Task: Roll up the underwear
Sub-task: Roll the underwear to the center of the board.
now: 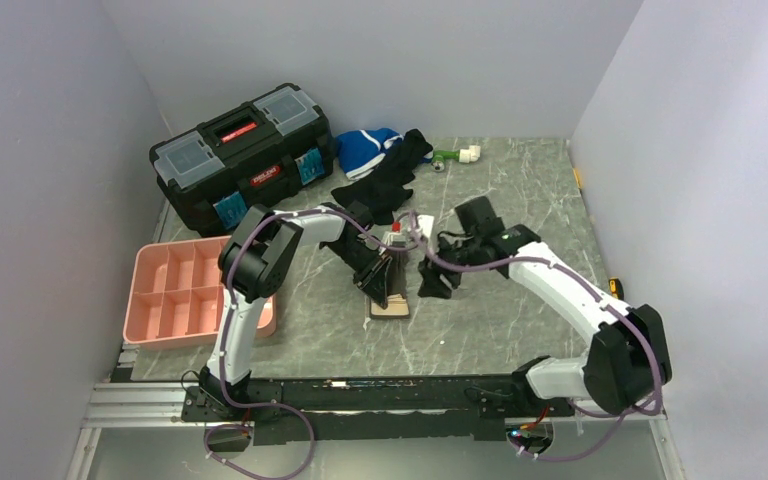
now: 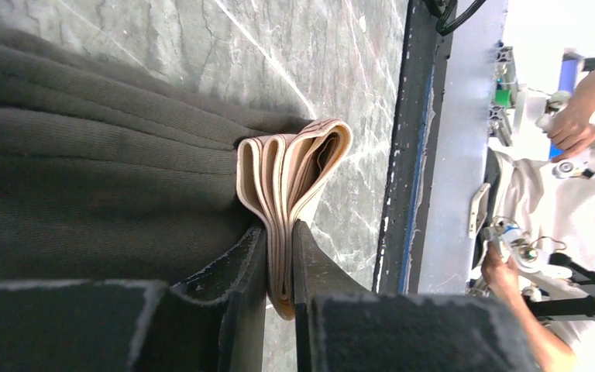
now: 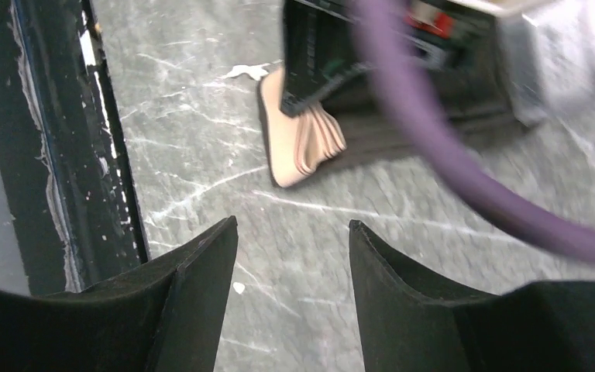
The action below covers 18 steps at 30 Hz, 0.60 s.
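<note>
The underwear (image 1: 390,306) lies on the table (image 1: 500,330) just left of the centre of the top view, between the two arms, with its beige end towards the bottom of the frame. The left gripper (image 1: 385,280) is down on it. In the left wrist view the fingers (image 2: 244,263) are closed to a narrow slot around the folded layers of the waistband (image 2: 294,170). The folds fan out past the fingertips in a loose loop, and the dark fabric fills the left side of that frame in long ridges. The right gripper (image 1: 438,283) sits just to the right of the underwear, near it. Its own view shows the jaws spread wide with only bare table between them, and the beige fold (image 3: 300,143) lies higher in that frame, apart from its fingers (image 3: 194,287). A purple cable (image 3: 434,155) sweeps blurred across the right of that view. At the left edge of the top view a pink tray (image 1: 195,290) rests on the table. A black toolbox (image 1: 240,155) stands at the upper left, and a black garment (image 1: 390,180) and a blue-and-white garment (image 1: 368,148) lie at the top centre.
</note>
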{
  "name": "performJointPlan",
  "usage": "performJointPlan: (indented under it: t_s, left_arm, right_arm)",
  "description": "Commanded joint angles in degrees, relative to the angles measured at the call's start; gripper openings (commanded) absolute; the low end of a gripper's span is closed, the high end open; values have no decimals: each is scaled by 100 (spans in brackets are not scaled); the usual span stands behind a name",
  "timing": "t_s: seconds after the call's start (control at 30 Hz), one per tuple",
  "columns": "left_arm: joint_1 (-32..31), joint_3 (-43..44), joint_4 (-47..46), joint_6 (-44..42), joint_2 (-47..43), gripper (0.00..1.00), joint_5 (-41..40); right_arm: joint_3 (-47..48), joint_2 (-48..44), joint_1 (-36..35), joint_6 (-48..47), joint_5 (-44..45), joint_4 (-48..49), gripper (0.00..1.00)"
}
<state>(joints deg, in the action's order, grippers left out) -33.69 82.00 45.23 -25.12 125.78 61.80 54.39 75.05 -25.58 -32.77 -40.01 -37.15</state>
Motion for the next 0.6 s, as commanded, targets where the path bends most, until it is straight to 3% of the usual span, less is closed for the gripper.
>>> performJointPlan:
  t_s: [0.0,0.33,0.57]
  left_arm:
    - [12,24,120,-26,436,0,-232]
    - [57,394,624,-104,876,0,-143]
    - [65,525,818,-156,1026,0,-76]
  right_arm:
    - [-206,-235,-852,-78,1039,581,58]
    - [-439,276,-2598,-641,2463,938,57]
    - [-581,825,-3249,-752,3168,1215,52]
